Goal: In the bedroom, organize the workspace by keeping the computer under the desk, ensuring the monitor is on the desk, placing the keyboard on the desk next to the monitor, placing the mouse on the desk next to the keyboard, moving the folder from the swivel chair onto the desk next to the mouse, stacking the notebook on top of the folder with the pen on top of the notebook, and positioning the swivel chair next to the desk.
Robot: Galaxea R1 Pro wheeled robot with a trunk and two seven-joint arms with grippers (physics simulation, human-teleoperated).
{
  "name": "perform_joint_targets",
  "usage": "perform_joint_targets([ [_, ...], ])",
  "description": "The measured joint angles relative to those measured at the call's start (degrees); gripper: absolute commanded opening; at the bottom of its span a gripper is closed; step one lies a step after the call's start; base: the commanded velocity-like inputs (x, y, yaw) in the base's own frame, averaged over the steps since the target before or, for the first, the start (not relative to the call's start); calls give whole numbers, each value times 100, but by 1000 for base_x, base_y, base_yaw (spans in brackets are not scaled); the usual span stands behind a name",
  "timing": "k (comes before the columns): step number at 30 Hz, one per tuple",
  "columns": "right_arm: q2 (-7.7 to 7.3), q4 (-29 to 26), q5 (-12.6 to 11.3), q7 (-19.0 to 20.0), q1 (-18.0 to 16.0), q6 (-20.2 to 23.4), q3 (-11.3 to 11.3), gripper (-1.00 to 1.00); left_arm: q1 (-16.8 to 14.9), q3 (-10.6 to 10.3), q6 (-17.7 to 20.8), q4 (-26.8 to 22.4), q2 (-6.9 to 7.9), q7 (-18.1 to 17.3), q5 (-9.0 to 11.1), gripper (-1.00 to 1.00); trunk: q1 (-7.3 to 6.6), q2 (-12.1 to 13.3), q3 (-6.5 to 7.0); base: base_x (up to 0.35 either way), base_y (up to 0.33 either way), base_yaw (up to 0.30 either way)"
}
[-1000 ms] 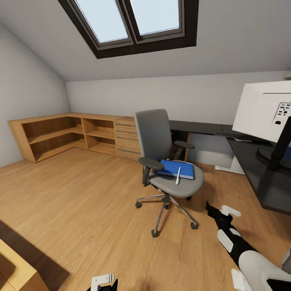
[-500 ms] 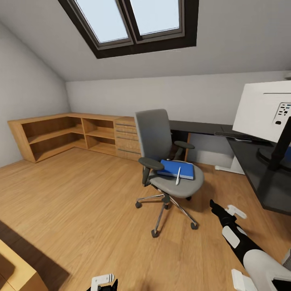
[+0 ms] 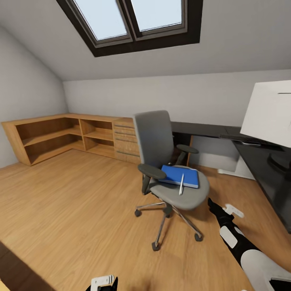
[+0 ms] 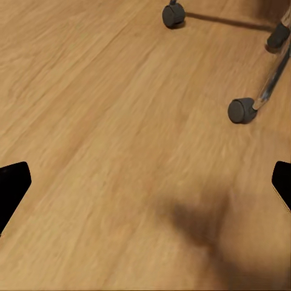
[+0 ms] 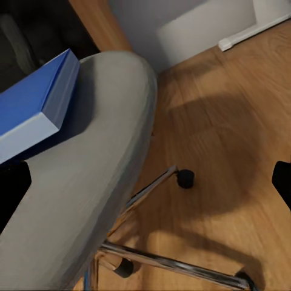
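Note:
The grey swivel chair stands on the wood floor left of the black desk. On its seat lies the blue folder, and the pen rests across it. The monitor stands on the desk with its white back toward me, a slim dark keyboard beside it. My right gripper hangs open low beside the seat's right edge. Its wrist view looks at the folder and the seat from above, both apart from the gripper. My left gripper is open over bare floor. The notebook and mouse are out of view.
A light wooden shelf unit and dresser line the back left wall under the sloped ceiling and skylight. The chair's chrome legs and castors spread over the floor near my left gripper. Open floor lies to the left of the chair.
The whole picture has shifted: the camera moved closer, so the chair looks larger and the monitor sits nearer the right edge. My right arm drifted slightly right and up.

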Motion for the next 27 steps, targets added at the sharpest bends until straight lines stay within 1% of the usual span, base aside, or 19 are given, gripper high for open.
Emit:
perform_joint_targets([
  [8,21,0,-24,-13,2,-38,-5,100,0,-19,-34,26,-1,0,-3,100,0,0,0,308,0,0],
  [10,88,1,-2,-25,2,-42,-4,100,0,-20,-35,28,-1,0,-3,100,3,0,0,51,0,0],
  [12,106,1,2,-33,2,-42,-9,100,0,-20,-35,31,-1,0,-3,100,3,0,0,23,0,0],
  [24,118,10,-7,-33,2,-226,-16,100,0,-20,-35,30,-1,2,-3,100,3,0,0,4,0,0],
  [27,123,9,-5,-33,3,-239,-16,100,-1,-20,-35,31,-1,2,-3,100,3,0,4,0,0,-80],
])
